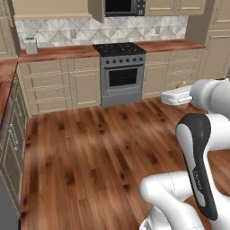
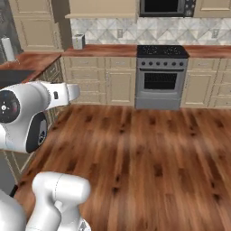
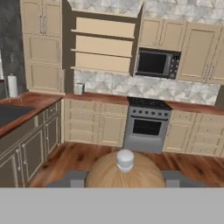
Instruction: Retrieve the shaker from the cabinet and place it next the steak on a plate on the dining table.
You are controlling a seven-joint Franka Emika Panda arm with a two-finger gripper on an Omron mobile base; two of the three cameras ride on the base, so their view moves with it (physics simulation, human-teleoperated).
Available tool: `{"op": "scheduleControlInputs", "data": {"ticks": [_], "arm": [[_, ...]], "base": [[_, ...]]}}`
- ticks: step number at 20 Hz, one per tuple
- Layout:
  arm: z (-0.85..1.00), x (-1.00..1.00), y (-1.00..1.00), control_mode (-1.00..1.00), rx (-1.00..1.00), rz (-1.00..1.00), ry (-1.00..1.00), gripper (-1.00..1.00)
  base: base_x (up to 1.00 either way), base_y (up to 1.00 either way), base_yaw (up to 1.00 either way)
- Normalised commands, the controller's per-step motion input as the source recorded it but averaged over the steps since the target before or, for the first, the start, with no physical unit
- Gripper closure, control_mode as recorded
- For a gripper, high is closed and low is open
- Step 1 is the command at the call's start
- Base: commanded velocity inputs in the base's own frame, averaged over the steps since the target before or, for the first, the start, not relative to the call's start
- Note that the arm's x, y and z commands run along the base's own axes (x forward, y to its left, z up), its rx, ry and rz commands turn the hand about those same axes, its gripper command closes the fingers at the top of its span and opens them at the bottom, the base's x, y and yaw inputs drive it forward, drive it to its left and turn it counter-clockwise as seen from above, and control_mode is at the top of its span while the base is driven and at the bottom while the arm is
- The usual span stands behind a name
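In the hand view the brown wooden shaker (image 3: pixel 109 173) with a pale knob top sits right in front of the camera, between the two grey fingers. My gripper (image 3: pixel 124 177) is shut on it. From the left base view the white hand (image 1: pixel 176 96) is held out over the floor, with a bit of tan wood (image 1: pixel 182 107) showing beneath it. The open-shelved cabinet (image 3: pixel 103 46) hangs on the far wall left of the microwave, and its shelves look bare. The steak, the plate and the dining table are out of view.
A stove (image 1: pixel 122 72) stands in the far wall under a microwave (image 3: pixel 155 63). Wood worktops over cream drawers (image 2: pixel 106 74) run along the far and left walls, carrying a silver toaster (image 3: pixel 78 89), a paper towel roll (image 3: pixel 12 85) and a dark sink (image 3: pixel 11 111). Wide wooden floor (image 1: pixel 99 148) lies between.
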Motion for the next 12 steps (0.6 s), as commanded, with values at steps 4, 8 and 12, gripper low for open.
{"op": "scheduleControlInputs", "data": {"ticks": [4, 8, 12], "arm": [[0.00, 0.00, 0.00, 1.00, 0.00, 0.00, 0.00, 1.00], [0.00, 0.00, 0.00, 1.00, 0.00, 0.00, 0.00, 1.00], [0.00, 0.00, 0.00, 1.00, 0.00, 0.00, 0.00, 1.00]], "base": [[0.00, 1.00, 0.00], [-0.21, 1.00, 0.01], [-0.30, 1.00, 0.01]]}}
